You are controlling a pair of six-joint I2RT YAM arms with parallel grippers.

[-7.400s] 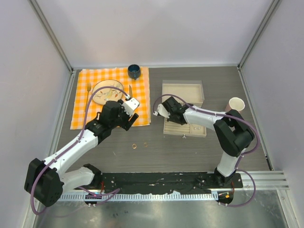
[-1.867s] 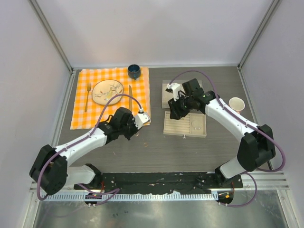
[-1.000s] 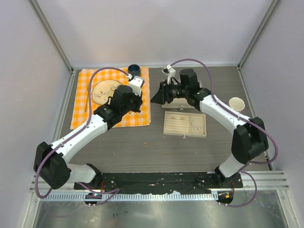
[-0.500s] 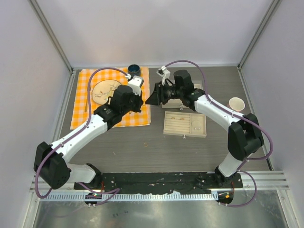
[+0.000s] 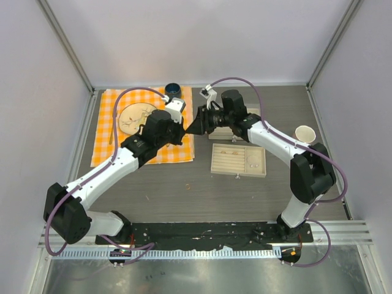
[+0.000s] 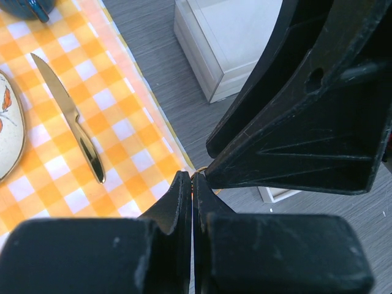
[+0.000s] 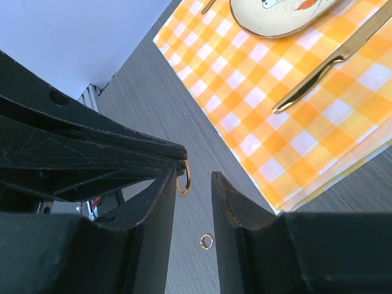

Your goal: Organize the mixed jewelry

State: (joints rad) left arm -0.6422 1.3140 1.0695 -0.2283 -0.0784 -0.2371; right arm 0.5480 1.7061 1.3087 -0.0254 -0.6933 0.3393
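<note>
The left end effector (image 6: 192, 182) is reaching out over the right edge of the orange checked cloth (image 5: 107, 153), and its two fingers are pressing together on a small gold ring (image 7: 184, 177). The ring is hanging from the very tips, above the dark counter (image 5: 245, 202) and just off the cloth's edge. In the left wrist view only a thin gold sliver of it is showing past the fingertips.

The right end effector (image 7: 193, 176) is coming in from the opposite side, tip to tip with the left one. Its fingers are standing apart with a clear gap between them. The gold ring is sitting in that gap, close beside one finger; whether it is touching that finger cannot be told.

A loose ring (image 7: 207, 241) is lying flat on the counter below the two end effectors, near the cloth's edge.

On the cloth, a knife (image 6: 70, 117) is lying beside a patterned plate (image 5: 133, 116), with a dark blue cup (image 5: 173, 91) standing at the far corner. To the right, a ridged beige tray (image 5: 239, 174) is resting on the counter near the right arm, and a pale box (image 6: 228, 54) is standing behind it. A paper cup (image 5: 304, 133) is standing upright well off to the right
</note>
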